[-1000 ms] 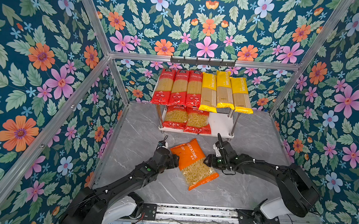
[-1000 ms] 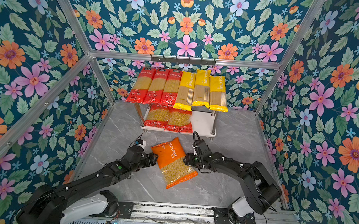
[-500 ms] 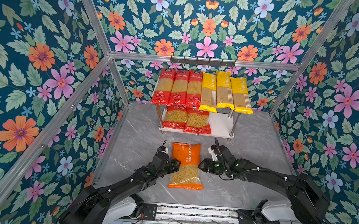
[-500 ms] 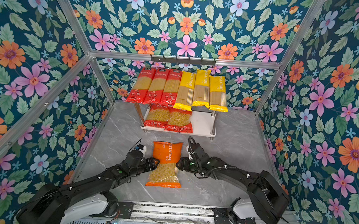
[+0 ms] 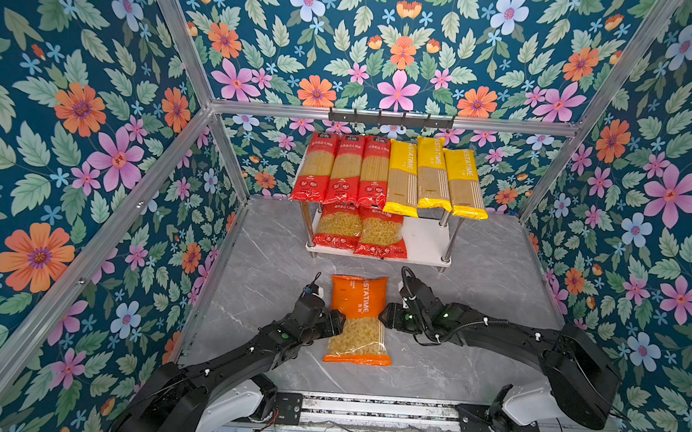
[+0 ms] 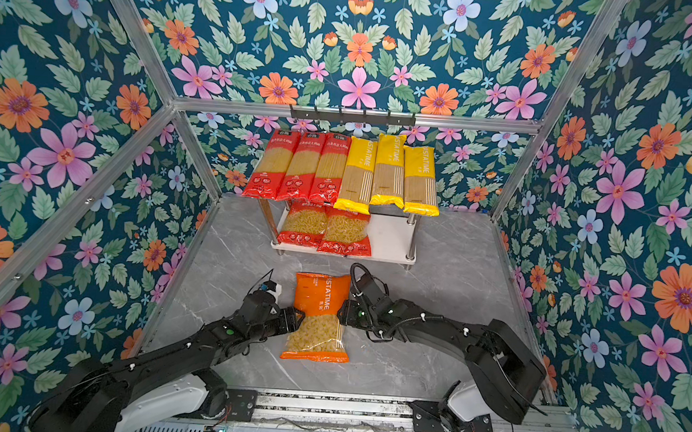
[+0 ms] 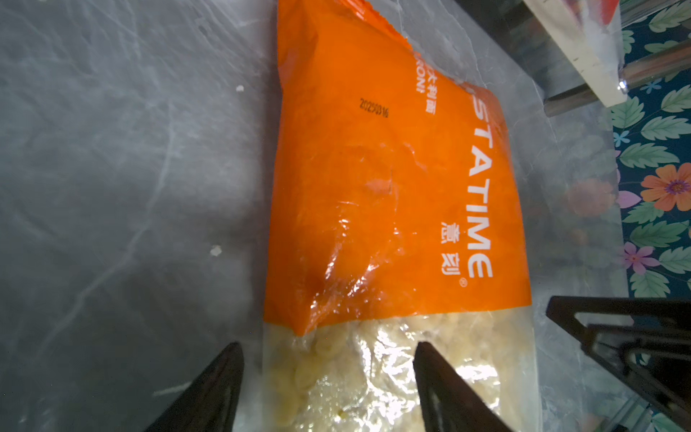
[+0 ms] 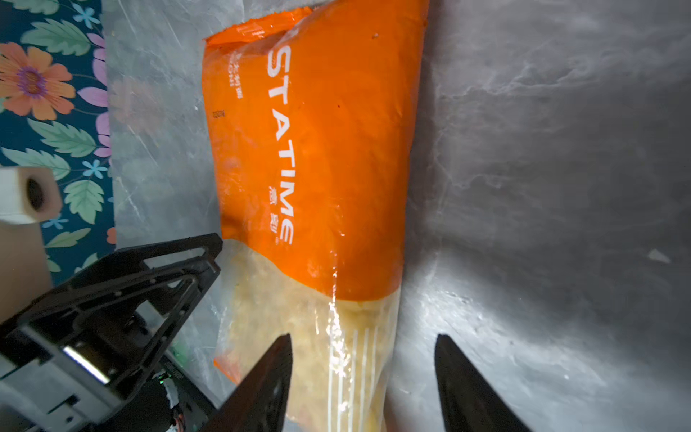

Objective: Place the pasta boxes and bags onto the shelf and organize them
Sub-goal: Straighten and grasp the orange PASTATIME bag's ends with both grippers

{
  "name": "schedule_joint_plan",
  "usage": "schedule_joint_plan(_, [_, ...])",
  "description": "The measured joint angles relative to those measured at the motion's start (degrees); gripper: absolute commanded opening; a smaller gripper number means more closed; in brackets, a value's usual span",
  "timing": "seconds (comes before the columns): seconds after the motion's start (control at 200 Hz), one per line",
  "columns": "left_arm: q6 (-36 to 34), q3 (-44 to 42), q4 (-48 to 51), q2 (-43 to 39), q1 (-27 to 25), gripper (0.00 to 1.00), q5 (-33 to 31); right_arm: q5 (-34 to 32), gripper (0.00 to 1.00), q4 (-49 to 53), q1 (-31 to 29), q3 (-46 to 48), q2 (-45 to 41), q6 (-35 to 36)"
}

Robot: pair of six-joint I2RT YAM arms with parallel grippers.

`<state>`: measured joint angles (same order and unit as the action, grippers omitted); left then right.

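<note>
The orange plastic macaroni bag lies flat on the grey marble desk, before the white two-tier shelf. My left jaws and right jaws, both apart, straddle its long edges.

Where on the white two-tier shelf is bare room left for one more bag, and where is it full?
Free: the right part of the lower white board, between the two red short-pasta bags and the front right chrome leg. Crowded: above, three red spaghetti packs and three yellow spaghetti packs fill the whole width; below, the left part.
</note>
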<state>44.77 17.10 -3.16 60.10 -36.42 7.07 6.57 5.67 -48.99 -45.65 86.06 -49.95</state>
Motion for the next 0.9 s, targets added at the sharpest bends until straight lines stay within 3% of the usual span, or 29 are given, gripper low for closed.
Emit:
schedule_joint_plan(0.105, [0.26, -1.11, -2.32, 1.33, -0.09, 0.68, 1.09, 0.2, 0.55, -0.83, -0.96, -1.44, 3.23, 0.02])
schedule_joint_plan(0.295, [1.55, -2.16, -6.91, 3.82, -1.27, 0.55, 3.04, 1.09, 0.32, -2.49, -1.68, -2.6, 6.54, 0.07])
schedule_joint_plan(0.485, [2.73, -2.16, -7.5, 3.19, -2.51, 0.31, 3.5, 1.44, 0.17, -2.67, -1.68, -1.31, 4.22, 0.48])
schedule_joint_plan(0.755, [3.02, 0.94, -6.16, 2.1, -5.14, 0.08, 4.81, 2.38, 0.04, -1.31, -1.66, 1.36, -2.21, 0.55])
schedule_joint_plan(0.9, [2.78, 4.5, -4.63, 0.81, -7.45, 0.01, 5.42, 2.38, 0.02, 2.56, -1.66, 2.73, -8.31, 0.76])
